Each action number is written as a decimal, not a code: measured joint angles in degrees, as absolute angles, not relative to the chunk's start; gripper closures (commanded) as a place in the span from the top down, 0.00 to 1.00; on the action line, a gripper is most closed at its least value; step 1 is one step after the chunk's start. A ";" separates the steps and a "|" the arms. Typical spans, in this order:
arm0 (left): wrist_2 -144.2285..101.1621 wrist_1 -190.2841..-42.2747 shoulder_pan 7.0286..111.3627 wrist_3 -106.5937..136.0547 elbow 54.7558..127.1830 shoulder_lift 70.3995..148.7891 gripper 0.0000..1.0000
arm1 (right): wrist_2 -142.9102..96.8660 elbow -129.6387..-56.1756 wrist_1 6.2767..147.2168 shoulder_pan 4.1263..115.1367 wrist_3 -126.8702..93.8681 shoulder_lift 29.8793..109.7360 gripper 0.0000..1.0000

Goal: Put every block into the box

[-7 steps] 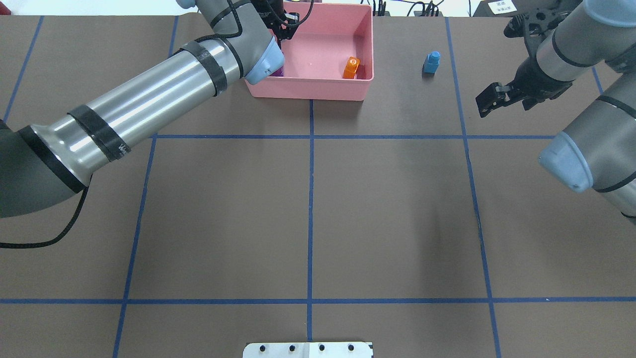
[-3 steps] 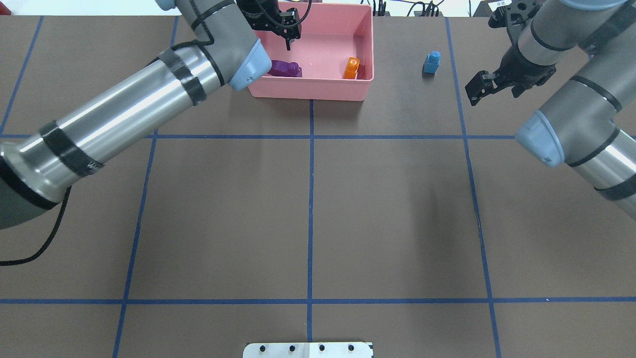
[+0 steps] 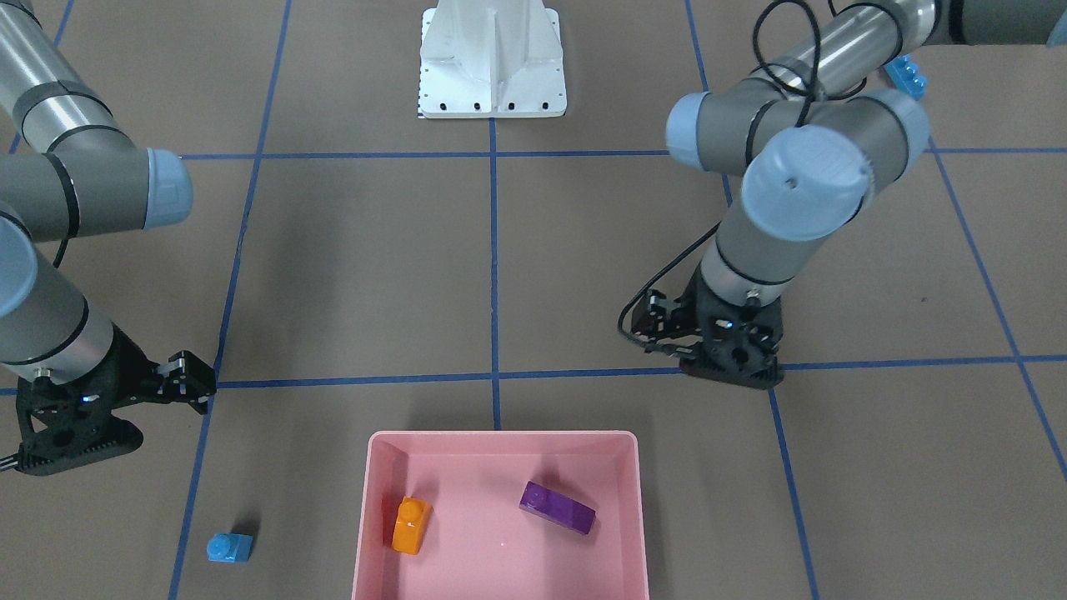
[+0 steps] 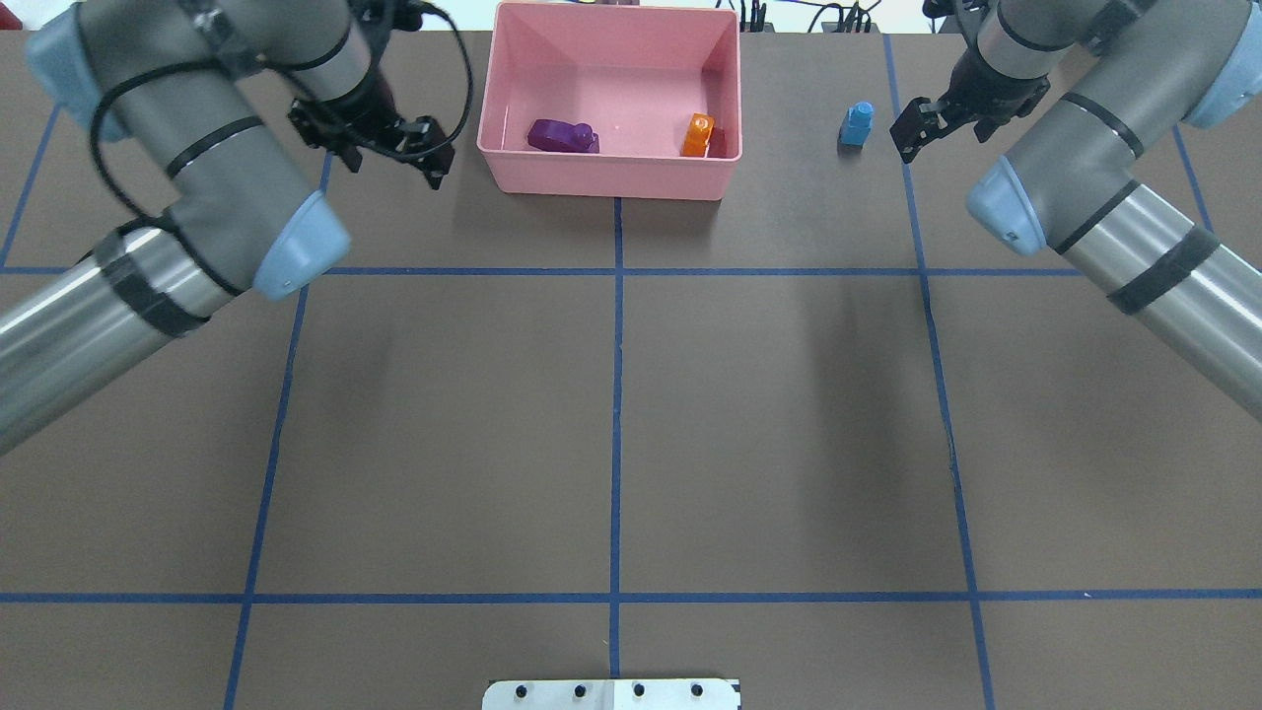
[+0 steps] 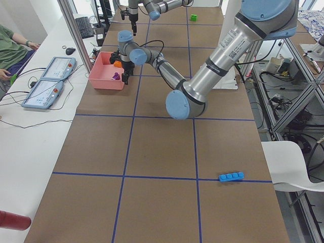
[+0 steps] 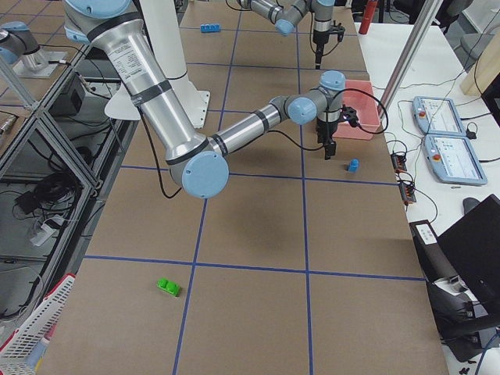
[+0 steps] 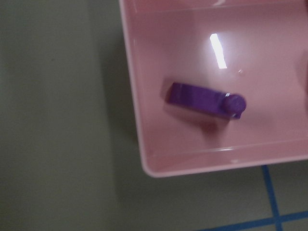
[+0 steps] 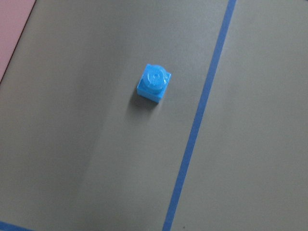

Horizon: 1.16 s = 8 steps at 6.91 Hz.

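Observation:
The pink box [image 4: 609, 177] stands at the table's far edge and holds a purple block [image 4: 562, 135] and an orange block [image 4: 697, 135]. The purple block also shows in the left wrist view [image 7: 204, 98]. My left gripper [image 4: 434, 158] is open and empty just left of the box, outside it. A tiny blue one-stud block [image 4: 856, 124] stands on the table right of the box, seen from above in the right wrist view [image 8: 154, 83]. My right gripper [image 4: 905, 138] is open, close to its right. A long blue block [image 5: 231, 176] and a green block [image 6: 168, 287] lie far off.
The white metal robot base [image 3: 492, 62] sits at the near table edge. Blue tape lines [image 4: 616, 394] grid the brown table. An operator and tablets [image 5: 53, 76] are beyond the far edge.
My left gripper has left the box and moved left of it; the purple block now lies uncovered inside. My right gripper has moved down and left, close to the tiny blue block.

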<state>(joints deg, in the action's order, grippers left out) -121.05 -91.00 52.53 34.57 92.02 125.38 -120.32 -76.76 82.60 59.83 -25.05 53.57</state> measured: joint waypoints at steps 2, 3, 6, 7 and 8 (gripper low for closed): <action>-121.12 -90.72 53.53 28.82 105.44 111.48 1.00 | -120.30 -65.51 78.28 60.10 -25.88 47.85 0.99; -121.09 -90.65 53.61 28.29 107.82 109.37 1.00 | -120.22 -59.87 72.98 60.03 -29.76 45.98 0.97; -121.03 -90.62 53.39 28.47 108.85 108.38 1.00 | -115.90 -48.79 61.12 58.07 -42.88 42.50 0.96; -121.03 -90.61 53.32 28.53 108.81 108.37 1.00 | -113.26 -47.18 58.29 56.71 -47.52 42.21 0.95; -121.02 -90.61 53.29 28.58 108.76 108.37 1.00 | -110.99 -45.80 56.31 55.56 -50.91 41.70 0.88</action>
